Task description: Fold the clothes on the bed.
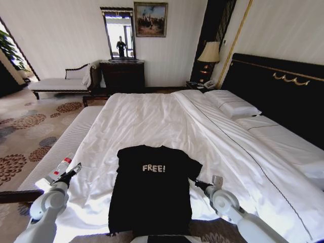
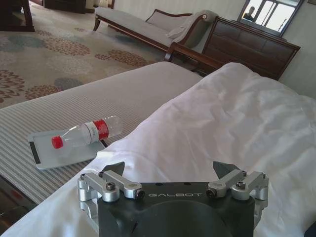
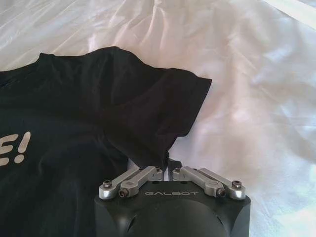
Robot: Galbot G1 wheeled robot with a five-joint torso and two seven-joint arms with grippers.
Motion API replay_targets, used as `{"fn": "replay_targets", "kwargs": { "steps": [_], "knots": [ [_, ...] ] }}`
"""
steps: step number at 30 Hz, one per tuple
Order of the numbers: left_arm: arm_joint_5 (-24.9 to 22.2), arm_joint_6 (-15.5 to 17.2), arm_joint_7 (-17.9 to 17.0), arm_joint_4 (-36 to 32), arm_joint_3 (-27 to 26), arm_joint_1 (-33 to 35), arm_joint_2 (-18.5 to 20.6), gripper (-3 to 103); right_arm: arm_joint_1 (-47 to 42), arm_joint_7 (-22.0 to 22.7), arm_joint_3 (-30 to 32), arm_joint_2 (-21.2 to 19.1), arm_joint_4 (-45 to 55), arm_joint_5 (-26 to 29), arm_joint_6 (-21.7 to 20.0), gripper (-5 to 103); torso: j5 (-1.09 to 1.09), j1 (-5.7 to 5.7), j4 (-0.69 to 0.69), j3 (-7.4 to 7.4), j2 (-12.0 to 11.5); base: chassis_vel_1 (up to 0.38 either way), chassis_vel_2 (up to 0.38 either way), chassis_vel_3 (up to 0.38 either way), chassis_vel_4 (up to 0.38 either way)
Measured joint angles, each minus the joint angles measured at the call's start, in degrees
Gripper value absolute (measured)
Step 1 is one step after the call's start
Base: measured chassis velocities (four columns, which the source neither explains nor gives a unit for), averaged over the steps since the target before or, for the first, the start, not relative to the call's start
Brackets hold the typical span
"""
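Observation:
The clothes, a black T-shirt [image 1: 152, 197] with white "FREE!" lettering, lie flat and face up near the foot of the bed [image 1: 152, 116]. My right gripper [image 1: 194, 182] is at the shirt's right edge just below the sleeve. In the right wrist view the right gripper [image 3: 167, 167] is shut, with the edge of the T-shirt [image 3: 98, 123] drawn in between its fingers. My left gripper [image 1: 76, 168] hovers over the white duvet to the left of the shirt, apart from it. The left gripper [image 2: 170, 170] is open with nothing between its fingers.
A white ribbed bench [image 1: 61, 147] runs along the bed's left side and carries a tray [image 2: 49, 158] with a water bottle [image 2: 86, 133]. Pillows [image 1: 235, 109] and the dark headboard [image 1: 283, 96] are at the right. A chaise [image 1: 61, 83] and dresser [image 1: 122, 76] stand by the far wall.

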Motion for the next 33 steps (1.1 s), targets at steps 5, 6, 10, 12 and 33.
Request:
{"fn": "replay_targets", "kwargs": {
  "steps": [5, 6, 10, 12, 33],
  "knots": [
    [0.01, -0.01, 0.0, -0.65, -0.3, 0.43, -0.02, 100, -0.48, 0.09, 0.69, 0.17, 1.65, -0.09, 0.37, 22, 0.0, 0.0, 0.0, 0.0, 0.0, 0.0, 0.0, 0.0, 0.0],
    [0.01, -0.01, 0.0, -0.8, -0.41, 0.53, -0.02, 100, -0.52, 0.31, 0.94, 0.19, 2.24, -0.19, 0.52, 22, 0.0, 0.0, 0.0, 0.0, 0.0, 0.0, 0.0, 0.0, 0.0],
    [-0.05, -0.01, 0.0, -1.2, -0.73, 0.76, -0.01, 100, -0.57, 1.91, 2.19, 0.22, 4.71, -0.44, 0.9, 33, 0.0, 0.0, 0.0, 0.0, 0.0, 0.0, 0.0, 0.0, 0.0],
    [-0.24, -0.01, 0.0, -1.3, -0.98, 0.83, 0.07, 100, -0.59, 3.19, 3.36, 0.16, 6.62, -0.55, 0.98, 44, 0.0, 0.0, 0.0, 0.0, 0.0, 0.0, 0.0, 0.0, 0.0],
    [-32.33, 6.27, 0.96, -13.29, -1.75, -12.09, 4.84, 100, 14.28, -10.67, 7.96, 0.31, -3.28, -3.23, 18.98, 100, 0.04, 0.01, -0.01, 0.01, 0.0, 0.0, 0.0, 0.0, 0.0]
  ]
}}
